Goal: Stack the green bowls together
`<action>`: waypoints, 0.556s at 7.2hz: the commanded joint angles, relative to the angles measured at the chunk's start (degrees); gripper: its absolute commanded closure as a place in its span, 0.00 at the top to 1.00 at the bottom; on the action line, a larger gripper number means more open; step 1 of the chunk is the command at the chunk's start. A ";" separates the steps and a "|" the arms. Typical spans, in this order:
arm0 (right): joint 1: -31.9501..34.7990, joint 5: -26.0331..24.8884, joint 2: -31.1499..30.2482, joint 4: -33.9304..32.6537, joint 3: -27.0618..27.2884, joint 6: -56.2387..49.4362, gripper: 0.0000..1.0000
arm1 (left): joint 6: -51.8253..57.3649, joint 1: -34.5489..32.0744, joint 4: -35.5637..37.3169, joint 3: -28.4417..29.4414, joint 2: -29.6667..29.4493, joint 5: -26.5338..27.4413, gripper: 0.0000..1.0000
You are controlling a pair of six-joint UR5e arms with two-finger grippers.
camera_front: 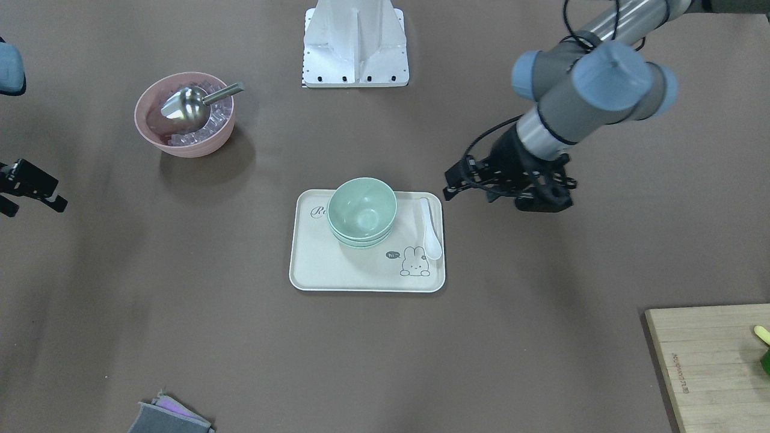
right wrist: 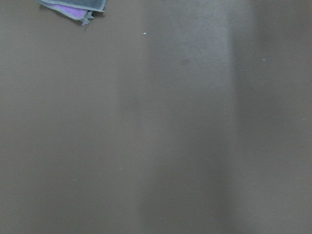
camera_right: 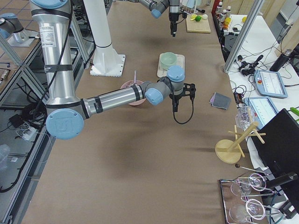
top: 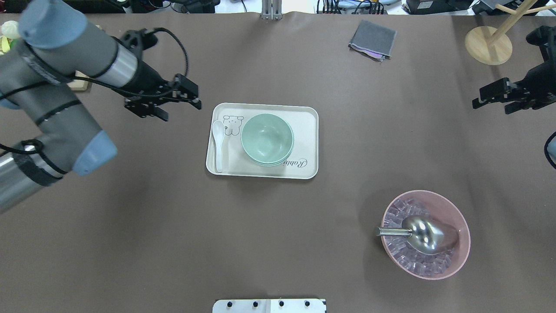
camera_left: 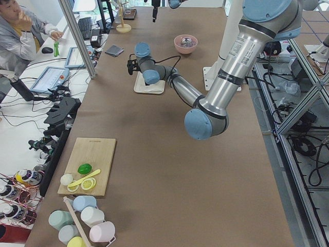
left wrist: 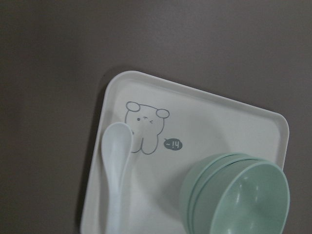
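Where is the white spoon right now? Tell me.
In the overhead view, the white spoon lies flat on the cream tray along its left edge, beside the rabbit drawing, left of the stacked green bowls.

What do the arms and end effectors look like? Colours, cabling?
Left arm and right arm: grey cylindrical joints, pale blue end caps, silver tube links. A black cable loops loose outside each wrist. Left end effector and right end effector: black, blocky, two-fingered. No markings legible.
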 commanded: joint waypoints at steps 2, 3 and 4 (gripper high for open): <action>9.46 -0.30 -4.03 -5.16 -5.55 -27.39 1.00 | 40.94 -15.53 0.29 -4.06 24.92 -3.84 0.98; 12.62 -0.04 -3.77 -5.27 -9.58 -34.54 1.00 | 53.63 -20.45 0.47 -1.43 28.38 -3.05 0.98; 14.57 -0.04 -3.86 -5.27 -11.54 -38.61 1.00 | 62.81 -25.37 0.56 2.16 28.94 -3.04 0.98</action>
